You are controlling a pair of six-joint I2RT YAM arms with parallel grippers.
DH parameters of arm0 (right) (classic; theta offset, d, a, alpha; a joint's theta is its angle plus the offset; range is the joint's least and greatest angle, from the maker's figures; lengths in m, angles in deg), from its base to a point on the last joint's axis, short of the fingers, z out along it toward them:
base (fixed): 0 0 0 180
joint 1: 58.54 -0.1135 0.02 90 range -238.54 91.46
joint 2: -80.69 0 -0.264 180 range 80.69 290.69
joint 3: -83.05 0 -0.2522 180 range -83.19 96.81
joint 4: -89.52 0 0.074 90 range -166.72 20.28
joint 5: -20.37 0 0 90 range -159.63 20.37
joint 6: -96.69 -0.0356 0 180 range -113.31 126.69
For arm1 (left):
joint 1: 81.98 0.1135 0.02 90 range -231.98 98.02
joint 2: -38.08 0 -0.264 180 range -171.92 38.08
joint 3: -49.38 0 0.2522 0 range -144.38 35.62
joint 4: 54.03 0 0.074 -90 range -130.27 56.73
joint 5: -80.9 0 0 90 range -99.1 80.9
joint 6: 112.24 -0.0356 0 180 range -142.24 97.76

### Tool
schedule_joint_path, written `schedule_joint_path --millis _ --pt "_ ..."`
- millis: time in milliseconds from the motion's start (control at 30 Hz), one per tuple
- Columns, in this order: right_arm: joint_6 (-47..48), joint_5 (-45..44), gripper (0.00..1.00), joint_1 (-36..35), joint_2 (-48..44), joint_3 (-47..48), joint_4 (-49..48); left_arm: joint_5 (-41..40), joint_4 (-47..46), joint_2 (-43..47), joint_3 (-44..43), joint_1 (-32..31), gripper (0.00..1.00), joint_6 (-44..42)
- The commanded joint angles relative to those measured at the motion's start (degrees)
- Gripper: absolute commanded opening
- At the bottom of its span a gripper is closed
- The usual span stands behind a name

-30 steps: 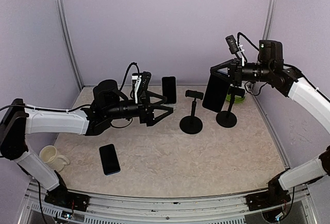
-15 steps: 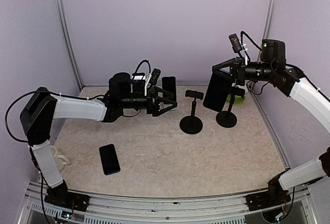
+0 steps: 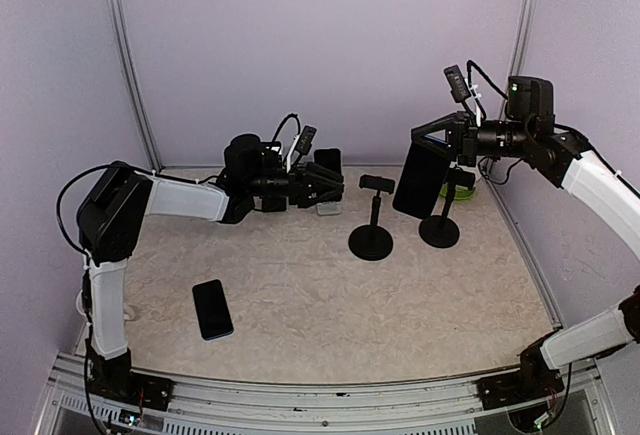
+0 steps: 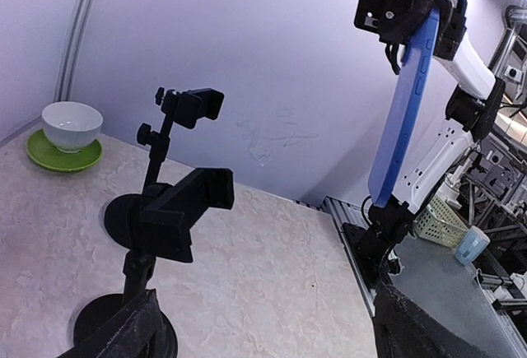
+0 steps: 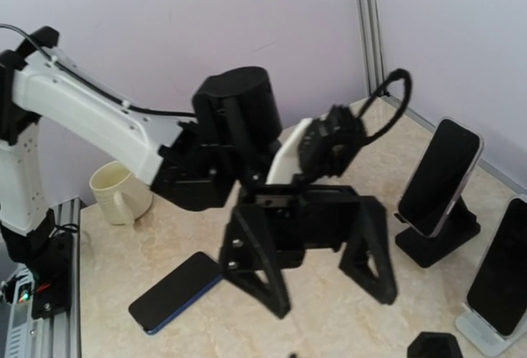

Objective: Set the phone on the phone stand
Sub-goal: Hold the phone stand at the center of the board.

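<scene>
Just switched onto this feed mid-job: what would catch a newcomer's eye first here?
The blue-edged phone hangs nearly upright in the air at right rear, pinched at its top by the right gripper, close to the right phone stand. The left gripper, jaws wide and empty, reaches toward the back left of the other empty stand; a second phone lies flat at front left.

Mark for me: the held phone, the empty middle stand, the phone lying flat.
held phone [image 3: 418, 180], top view, middle of its body
middle stand [image 3: 371, 242], top view, round base
flat phone [image 3: 212, 309], top view, screen centre
</scene>
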Motion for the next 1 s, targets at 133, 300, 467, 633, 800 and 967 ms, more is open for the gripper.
schedule_joint_path --millis 133,300,467,633,800,967 --pt "-1.90 1.91 0.00 0.54 -0.48 1.57 -4.10 0.90 -3.40 -6.29 -7.31 1.21 0.84 4.39" --pt "-2.50 3.29 0.00 0.54 -0.63 1.07 -5.13 0.43 -1.92 -9.07 -11.14 1.19 0.83 4.30" --pt "-3.08 3.97 0.00 0.54 -1.21 0.09 -6.59 -1.32 0.58 -10.83 -13.66 1.17 0.83 3.06" --pt "-3.33 4.22 0.00 0.54 -0.97 -0.13 -6.76 -2.01 2.44 -12.52 -16.35 1.11 0.82 2.20" --pt "-3.96 4.96 0.00 0.54 -0.92 -0.86 -7.97 -1.52 3.32 -14.22 -18.69 0.54 0.82 1.83" --pt "-3.79 4.83 0.00 0.54 -1.31 -1.30 -7.96 -1.24 6.51 -14.91 -20.24 -0.32 0.82 -0.80"
